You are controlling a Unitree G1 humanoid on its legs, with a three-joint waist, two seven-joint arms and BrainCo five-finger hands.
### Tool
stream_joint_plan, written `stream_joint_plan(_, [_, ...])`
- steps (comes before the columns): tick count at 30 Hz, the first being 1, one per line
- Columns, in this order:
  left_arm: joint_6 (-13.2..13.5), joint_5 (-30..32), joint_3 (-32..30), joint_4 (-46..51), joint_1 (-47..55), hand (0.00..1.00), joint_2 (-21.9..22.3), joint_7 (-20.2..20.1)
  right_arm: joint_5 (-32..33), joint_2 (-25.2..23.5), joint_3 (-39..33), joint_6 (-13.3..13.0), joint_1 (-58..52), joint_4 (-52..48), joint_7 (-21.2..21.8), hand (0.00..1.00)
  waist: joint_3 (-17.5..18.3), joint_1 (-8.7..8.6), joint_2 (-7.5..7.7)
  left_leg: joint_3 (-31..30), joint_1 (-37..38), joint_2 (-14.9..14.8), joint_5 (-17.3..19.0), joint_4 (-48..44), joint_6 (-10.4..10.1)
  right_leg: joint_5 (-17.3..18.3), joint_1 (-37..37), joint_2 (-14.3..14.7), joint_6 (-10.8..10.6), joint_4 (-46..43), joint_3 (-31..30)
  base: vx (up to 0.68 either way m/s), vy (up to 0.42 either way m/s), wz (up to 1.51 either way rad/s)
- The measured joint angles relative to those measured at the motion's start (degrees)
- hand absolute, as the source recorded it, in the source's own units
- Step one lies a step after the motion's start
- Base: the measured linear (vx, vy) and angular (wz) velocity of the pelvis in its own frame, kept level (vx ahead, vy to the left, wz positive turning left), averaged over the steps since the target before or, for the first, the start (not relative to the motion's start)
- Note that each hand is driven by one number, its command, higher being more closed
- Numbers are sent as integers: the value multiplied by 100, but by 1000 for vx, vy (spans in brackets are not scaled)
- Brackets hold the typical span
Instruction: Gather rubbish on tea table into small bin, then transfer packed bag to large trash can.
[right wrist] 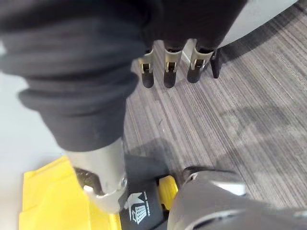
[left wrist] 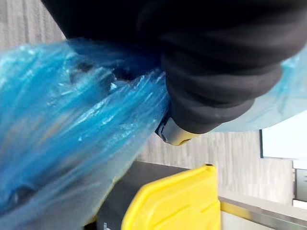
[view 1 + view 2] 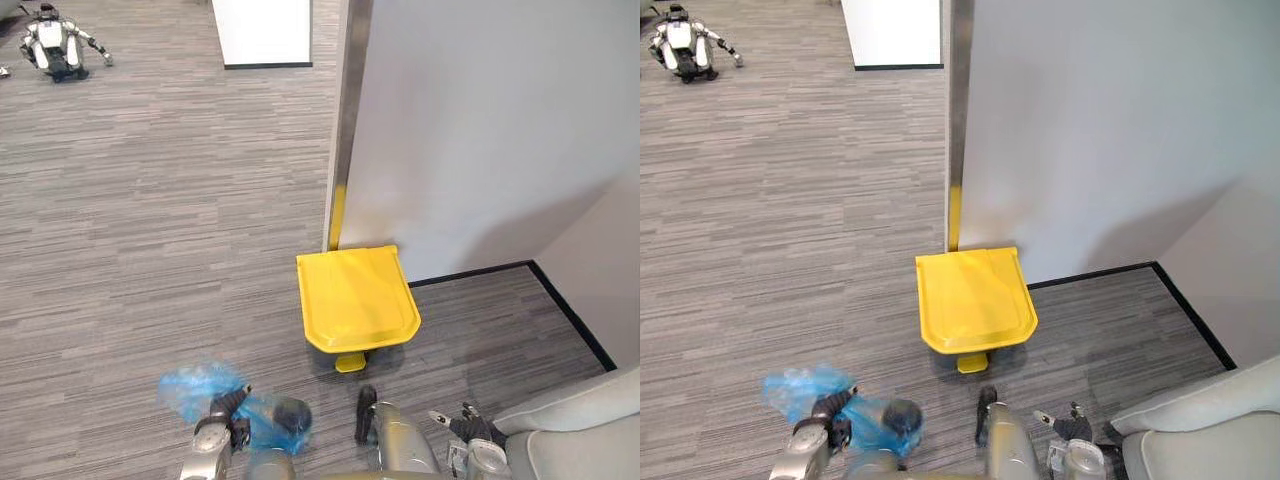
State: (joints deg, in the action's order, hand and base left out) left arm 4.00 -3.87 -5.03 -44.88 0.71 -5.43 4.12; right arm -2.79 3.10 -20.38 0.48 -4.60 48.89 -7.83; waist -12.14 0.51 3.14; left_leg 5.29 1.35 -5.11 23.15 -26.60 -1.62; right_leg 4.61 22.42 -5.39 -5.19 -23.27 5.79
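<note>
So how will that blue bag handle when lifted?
Probably floppy: the blue bag is thin crinkled film, bunched where the left robot hand grips it. Likely light: it puffs out either side of that robot hand. Glossy, so perhaps slippery.

Silver-grey arms (image 3: 402, 446), right hand (image 3: 472, 430) with silver fingers (image 1: 167, 64) tipped dark, dark ribbed cover (image 1: 86, 81) behind them, left hand (image 3: 214, 432) alike, perhaps a brassy stub (image 2: 176, 136) beside its cover.

Trash can (image 3: 355, 295) stands by the wall (image 3: 480, 130), bag (image 3: 200, 390) to its left.
</note>
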Motion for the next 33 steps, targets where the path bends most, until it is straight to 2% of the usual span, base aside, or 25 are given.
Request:
stream_joint_plan(1, [0,1,57,7,-59,100,62,1,5,18,-133,7,-55,-84,2,0,-21,-22,-37,-129,91,-33,72,20,-45,-30,4,79,25,-233,-94,394,-289,82])
stream_joint_plan(2, [2,2,120,191,-80,100,96,-5,18,25,-360,-2,-189,-268,-1,0,-21,-91,-99,-397,138,-103,168,52,-183,20,97,283,107,-691,-319,424,-308,93])
stream_joint_plan(4, [10,2,118,355,-82,100,97,3,52,92,-503,5,-289,-308,-2,0,-20,-165,-196,-642,165,-159,226,57,-311,193,161,432,370,-1077,-392,417,-284,82])
stream_joint_plan(5, [27,2,107,437,-76,100,104,24,51,125,-589,22,-359,-307,-2,0,5,-133,-299,-835,160,-253,219,-66,-334,401,174,468,621,-1268,-165,327,-177,43])
stream_joint_plan(8, [36,-4,113,474,-83,100,124,89,122,150,-606,23,-261,-311,7,0,77,-147,-441,-966,103,-349,204,-358,-355,664,43,547,825,-1362,162,364,-168,35])
stream_joint_plan(10, [46,-1,113,487,-108,100,229,87,140,105,-587,10,-234,-314,18,0,115,-157,-459,-967,127,-405,177,-240,-382,767,-32,542,896,-1361,328,262,-110,41])
stream_joint_plan(13, [53,-1,112,500,-158,100,295,75,232,52,-513,6,-41,-335,33,0,189,-138,-487,-959,135,-436,10,354,-555,789,120,521,904,-1318,362,140,-61,16])
stream_joint_plan(16, [52,-1,110,500,-134,100,285,75,230,30,-215,7,38,-424,33,0,248,-131,-518,-920,130,-467,-39,572,-522,773,207,520,910,-1286,340,71,-1,1])
stream_joint_plan(17, [51,-1,100,499,-82,100,276,73,230,7,-108,-2,49,-485,36,0,296,-125,-507,-859,161,-453,-106,691,-606,759,208,522,898,-1244,316,47,10,-4])
stream_joint_plan(23, [32,5,89,480,109,100,239,73,220,-58,-29,-5,73,-482,33,0,443,-118,-469,-658,439,-391,-371,1236,-692,688,212,545,889,-1153,164,36,0,-10])
stream_joint_plan(31, [29,7,94,253,155,100,153,-28,94,-96,-29,5,-40,-239,35,0,514,-120,-296,-657,866,-383,-508,1517,-719,507,-227,518,857,-942,223,-75,-7,5])
stream_joint_plan(33, [29,7,98,188,173,100,133,-29,87,-119,-27,5,-39,-238,35,0,493,-111,-237,-629,892,-338,-507,1535,-717,403,-272,503,746,-821,194,-185,31,-6])
